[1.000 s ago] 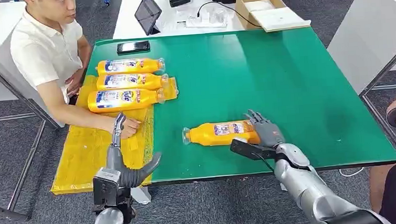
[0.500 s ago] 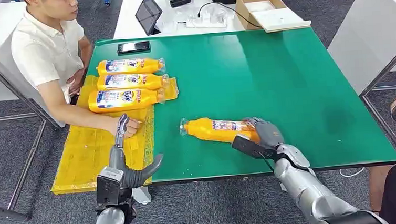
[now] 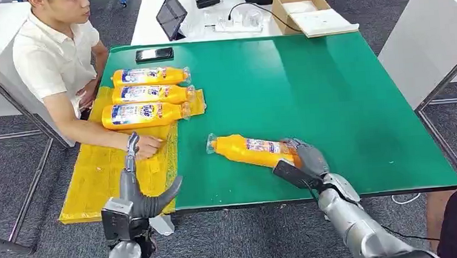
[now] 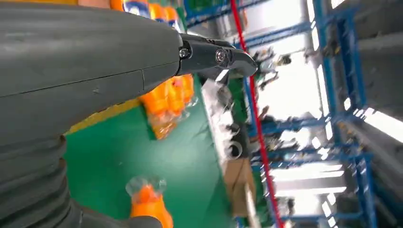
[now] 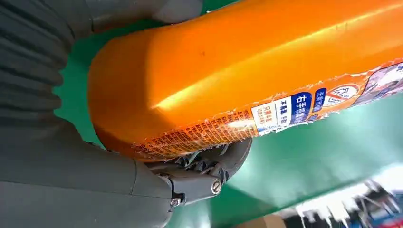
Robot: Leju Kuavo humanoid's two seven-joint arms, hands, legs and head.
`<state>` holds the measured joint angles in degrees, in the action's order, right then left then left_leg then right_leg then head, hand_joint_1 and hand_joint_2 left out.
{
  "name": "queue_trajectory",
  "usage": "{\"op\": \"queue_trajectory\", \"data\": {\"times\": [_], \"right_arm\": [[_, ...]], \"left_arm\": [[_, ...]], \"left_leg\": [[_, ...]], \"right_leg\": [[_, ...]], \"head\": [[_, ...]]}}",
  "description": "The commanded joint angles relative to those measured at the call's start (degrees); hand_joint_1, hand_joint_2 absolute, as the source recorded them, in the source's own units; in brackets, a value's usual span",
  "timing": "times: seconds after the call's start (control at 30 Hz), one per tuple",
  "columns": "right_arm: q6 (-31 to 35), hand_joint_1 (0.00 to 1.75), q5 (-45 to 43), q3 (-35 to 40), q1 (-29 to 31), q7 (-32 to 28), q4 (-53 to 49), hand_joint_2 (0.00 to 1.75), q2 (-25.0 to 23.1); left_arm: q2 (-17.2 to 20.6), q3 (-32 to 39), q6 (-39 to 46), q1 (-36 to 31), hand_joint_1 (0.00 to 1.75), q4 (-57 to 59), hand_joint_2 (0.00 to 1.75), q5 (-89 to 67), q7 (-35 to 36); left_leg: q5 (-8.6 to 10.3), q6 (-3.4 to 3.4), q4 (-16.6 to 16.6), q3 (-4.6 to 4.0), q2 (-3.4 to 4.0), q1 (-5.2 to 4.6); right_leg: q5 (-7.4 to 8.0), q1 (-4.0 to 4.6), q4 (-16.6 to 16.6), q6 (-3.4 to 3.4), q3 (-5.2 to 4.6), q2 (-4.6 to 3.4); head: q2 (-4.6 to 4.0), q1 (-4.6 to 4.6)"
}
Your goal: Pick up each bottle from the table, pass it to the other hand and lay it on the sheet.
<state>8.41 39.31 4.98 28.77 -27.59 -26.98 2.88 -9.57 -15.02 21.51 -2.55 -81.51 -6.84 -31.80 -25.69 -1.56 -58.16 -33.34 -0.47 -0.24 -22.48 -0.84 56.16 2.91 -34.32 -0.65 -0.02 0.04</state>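
One bottle [image 3: 252, 150], at five o'clock on the table [image 3: 333, 97], still lay flat as the right hand [image 3: 304, 160] closed on its base, so lifting could begin; the left hand [image 3: 139, 193] waited, fingers apart.

Head view looks down; wrist views sit close, sharing the green table [image 3: 308, 81].
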Motion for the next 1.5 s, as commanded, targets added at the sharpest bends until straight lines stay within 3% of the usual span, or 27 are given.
{"op": "queue_trajectory", "data": {"times": [0.03, 0.17, 0.47, 0.63, 0.83, 1.23, 1.5], "right_arm": [[-1.71, 1.75, -9.05, -1.65, -10.2, -2.55, -17.84, 1.75, -4.03], [-1.8, 1.75, -13.95, -0.41, -13.14, -3.63, -25.28, 1.75, -4.3], [-0.68, 1.75, -15.85, -1.05, -13.88, -4.32, -26.57, 1.75, -4.48], [0.32, 1.75, -21.28, -3.02, -16.71, -5.97, -32.75, 1.75, -5.63], [-0.14, 1.75, -22.64, 2.0, -19.43, -6.51, -40.06, 1.75, -6.89], [-0.46, 1.75, -22.29, 6.27, -19.26, -6.56, -39.37, 1.75, -7.7], [-0.42, 1.75, -21.7, 11.86, -17.67, -7.22, -32.98, 1.75, -9.85]], "left_arm": [[-1.71, 3.27, 1.38, 3.02, 0.0, -4.58, 1.75, 4.64, -2.23], [-2.63, 4.62, 2.33, 3.58, 0.0, -6.75, 1.75, 8.78, -4.26], [-2.73, 4.54, 1.18, 4.17, 0.0, -8.32, 1.75, 11.6, -4.83], [0.18, -0.19, -13.56, 5.46, 0.0, -7.03, 1.75, 20.24, 3.31], [0.46, -2.58, -20.12, 4.28, 0.0, -0.61, 1.75, 23.22, 5.74], [0.25, -3.16, -24.22, 3.54, 0.0, 0.52, 1.75, 24.45, 7.46], [-0.75, -4.02, -28.07, 1.34, 0.0, 2.99, 1.75, 27.08, 8.15]], "left_leg": [[-0.05, 0.12, 0.04, 0.0, 0.03, 0.05], [-0.04, 0.09, 0.0, -0.31, -0.01, 0.05], [-0.05, 0.08, 0.02, -0.5, -0.05, 0.03], [-0.05, 0.11, 0.05, -0.53, -0.08, 0.01], [-0.03, 0.11, 0.1, -0.56, -0.04, -0.02], [-0.08, 0.14, 0.09, -0.52, 0.0, 0.04], [-0.08, 0.14, 0.1, -0.52, 0.08, 0.04]], "right_leg": [[-0.06, 0.06, -0.03, -0.12, 0.0, 0.05], [-0.04, 0.05, 0.01, -0.09, -0.32, 0.03], [-0.07, 0.01, 0.02, -0.09, -0.45, 0.03], [-0.1, -0.01, 0.02, -0.11, -0.51, 0.06], [-0.08, -0.04, 0.0, -0.1, -0.58, 0.04], [-0.1, 0.03, -0.03, -0.14, -0.52, 0.02], [-0.08, 0.03, -0.04, -0.14, -0.53, -0.06]], "head": [[0.0, 0.02], [0.0, 0.02], [0.0, 0.02], [0.0, 0.0], [0.0, 0.0], [0.0, 0.02], [0.0, 0.0]]}}
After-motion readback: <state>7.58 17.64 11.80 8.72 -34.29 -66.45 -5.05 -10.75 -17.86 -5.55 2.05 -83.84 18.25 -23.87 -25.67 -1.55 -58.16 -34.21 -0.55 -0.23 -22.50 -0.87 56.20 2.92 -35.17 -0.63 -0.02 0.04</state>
